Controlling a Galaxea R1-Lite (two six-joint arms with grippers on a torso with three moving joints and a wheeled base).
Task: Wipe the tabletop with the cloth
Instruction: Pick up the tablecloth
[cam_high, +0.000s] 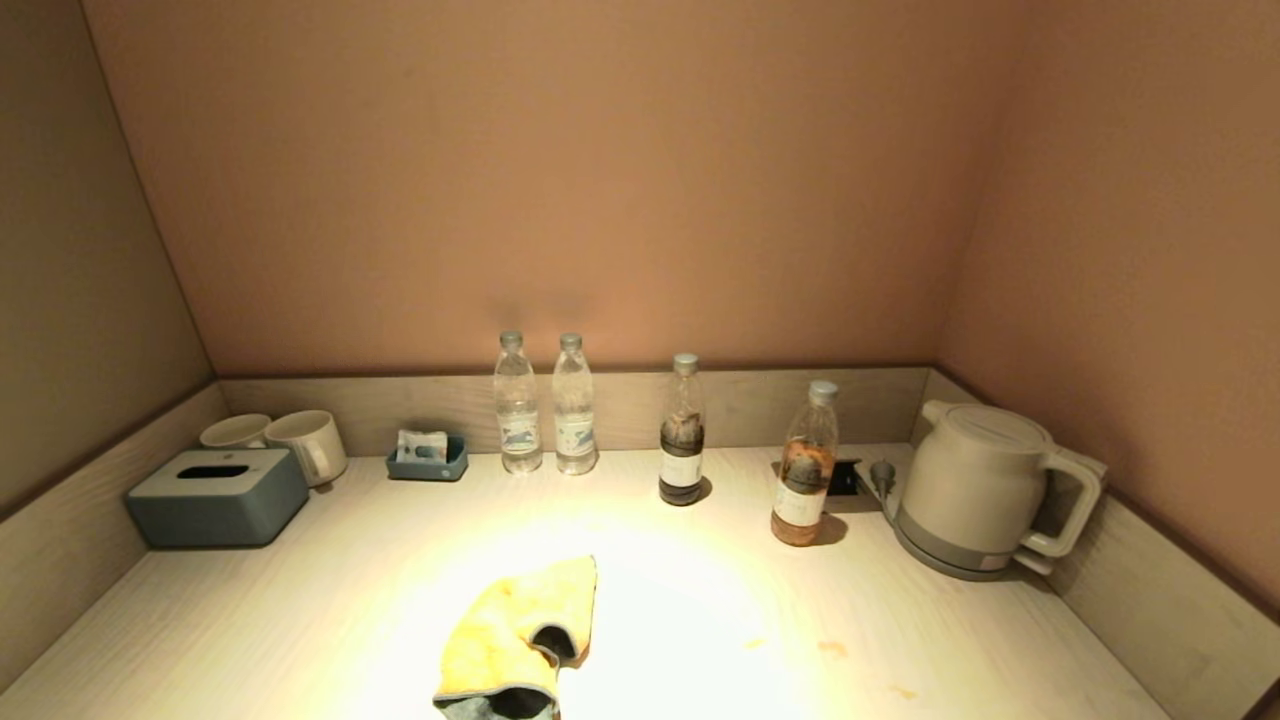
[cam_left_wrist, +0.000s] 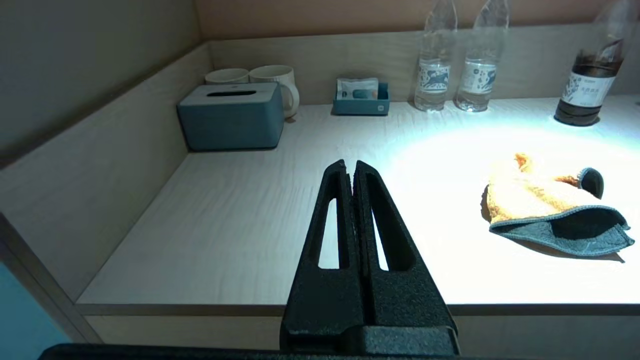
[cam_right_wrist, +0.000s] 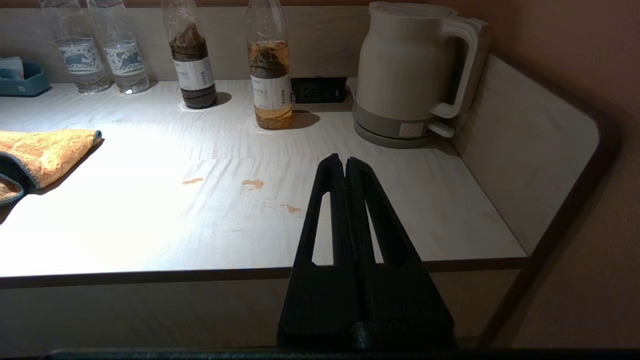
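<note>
My left end effector (cam_left_wrist: 351, 166) is held off the near edge of the counter (cam_high: 300, 600), on its left side, with both fingers pressed together and nothing between them. My right end effector (cam_right_wrist: 345, 161) is likewise off the near edge, on the right side, fingers closed against each other and holding nothing. Neither end effector appears in the head view.

The cloth (cam_high: 520, 630) lies crumpled on the counter close to the near edge, roughly centred, under the bright pool of light. Its orange-yellow face is up; the dark grey underside shows where the near part is folded over into an open pocket. It is touched by neither end effector and lies apart from both.

Small orange stains (cam_right_wrist: 252, 184) mark the counter to the right of the cloth, between it and my right end effector.

Along the back rim, from left to right:
- a grey-blue tissue box (cam_high: 218, 497) with two white mugs (cam_high: 305, 445) just behind it;
- a small blue tray (cam_high: 428, 460) holding sachets;
- two clear water bottles (cam_high: 517, 405) side by side;
- a dark tea bottle (cam_high: 682, 432);
- an amber tea bottle (cam_high: 805, 467);
- a pale electric kettle (cam_high: 985, 490) on its base in the right corner.
</note>
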